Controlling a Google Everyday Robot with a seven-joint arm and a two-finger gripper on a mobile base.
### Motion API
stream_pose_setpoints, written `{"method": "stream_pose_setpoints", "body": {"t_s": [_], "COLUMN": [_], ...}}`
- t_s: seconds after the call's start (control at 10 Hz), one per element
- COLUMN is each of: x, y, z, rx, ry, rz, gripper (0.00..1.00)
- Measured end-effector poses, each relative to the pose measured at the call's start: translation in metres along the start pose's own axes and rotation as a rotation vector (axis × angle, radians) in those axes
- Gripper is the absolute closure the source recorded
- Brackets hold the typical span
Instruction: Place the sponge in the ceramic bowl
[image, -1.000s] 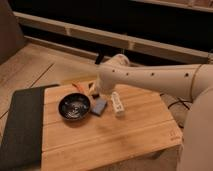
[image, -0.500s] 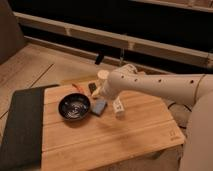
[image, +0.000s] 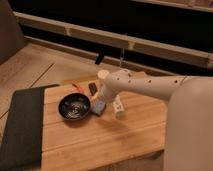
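The white arm (image: 150, 86) reaches in from the right across the wooden table (image: 105, 140), and its wrist bends down near the table's middle. The gripper (image: 101, 99) hangs at the end of that bend, right above the sponge (image: 98, 108). Most of the gripper merges with the pale wrist housing, so I cannot tell whether it is open, closed or already holding the block. Whether it is touching the top of the sponge is hidden too.

The sponge lies flat on the wood as a small blue-grey block with its upper edge covered by the gripper. It sits just beside the right rim of the ceramic bowl (image: 74, 106) — outside it, not in it. The bowl stands upright, black and glossy, with a faint shimmer inside.

A white tube (image: 118, 107) lies just right of the sponge, partly under the arm. Behind the gripper is a small dark bottle (image: 93, 88), and next to that an orange object (image: 77, 86) too blurred to identify. A dark mat (image: 20, 125) covers the table's left end — its lower corner runs out of view. The robot's body fills the lower right corner and hides that part of the table.
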Motion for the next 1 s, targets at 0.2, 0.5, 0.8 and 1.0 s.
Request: {"method": "stream_pose_setpoints", "body": {"t_s": [0.2, 0.5, 0.8, 1.0], "x": [0.0, -0.003, -0.013, -0.013], "y": [-0.002, -0.004, -0.013, -0.028], "z": [0.0, -0.004, -0.014, -0.005], "rx": [0.001, 0.041, 0.142, 0.167], "ry": [-0.001, -0.021, -0.08, -0.085], "rz": [0.002, -0.031, -0.093, -0.074], "gripper": [0.35, 0.35, 0.35, 0.35]}}
